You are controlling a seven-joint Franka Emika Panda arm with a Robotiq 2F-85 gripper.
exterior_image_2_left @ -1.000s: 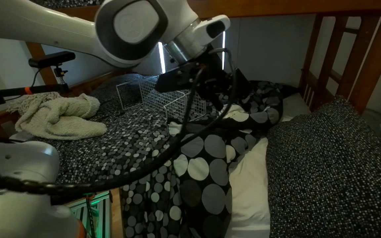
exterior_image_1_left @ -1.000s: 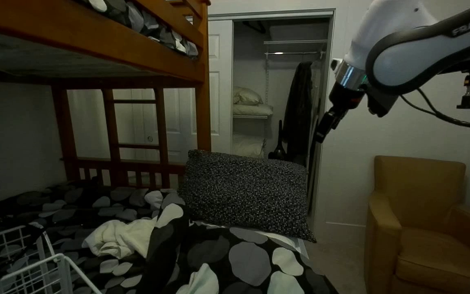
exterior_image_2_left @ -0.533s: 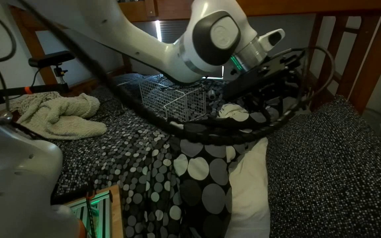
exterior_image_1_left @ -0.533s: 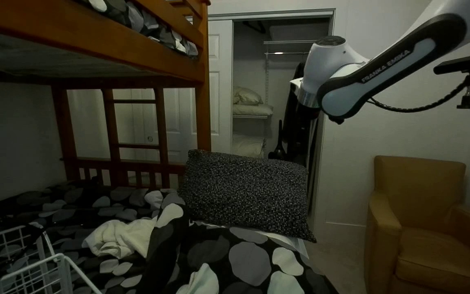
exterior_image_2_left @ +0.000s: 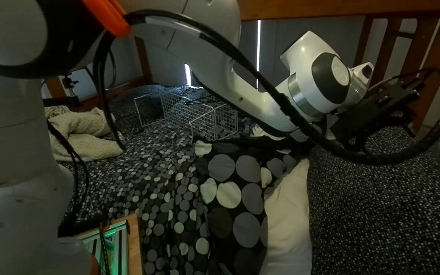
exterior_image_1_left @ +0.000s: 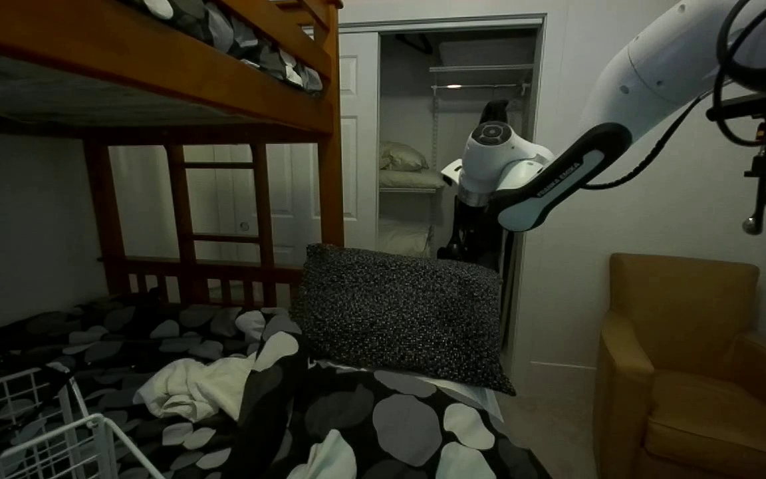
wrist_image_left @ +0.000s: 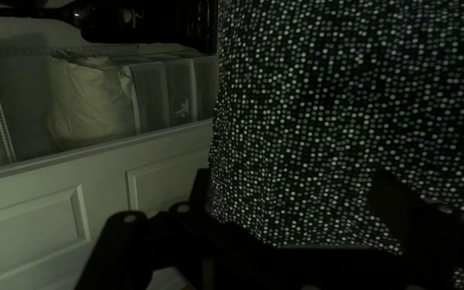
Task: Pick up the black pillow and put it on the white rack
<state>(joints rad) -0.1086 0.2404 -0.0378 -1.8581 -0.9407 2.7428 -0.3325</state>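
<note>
Though the pillow (exterior_image_1_left: 399, 316) leans, it's crosswise.

Pillow (exterior_image_1_left: 399, 316) matt cloth; rack (exterior_image_2_left: 189, 115) metal; bed rail (exterior_image_1_left: 157, 58) wood.

Black pillow (exterior_image_1_left: 401, 316), finely white-dotted, tilted, well apart from the white wire rack (exterior_image_2_left: 185, 114).

The wrist view looked from just behind the gripper (wrist_image_left: 292, 177), close onto the black pillow (wrist_image_left: 349, 100). In an exterior view, the camera faced the closet (exterior_image_1_left: 406, 106) across the bedding (exterior_image_1_left: 409, 426), well apart from the gripper. In an exterior view, it looked from near the arm (exterior_image_2_left: 254, 105), the gripper farther off. All views shared the black pillow; both exterior views, the white rack (exterior_image_2_left: 185, 112).
</note>
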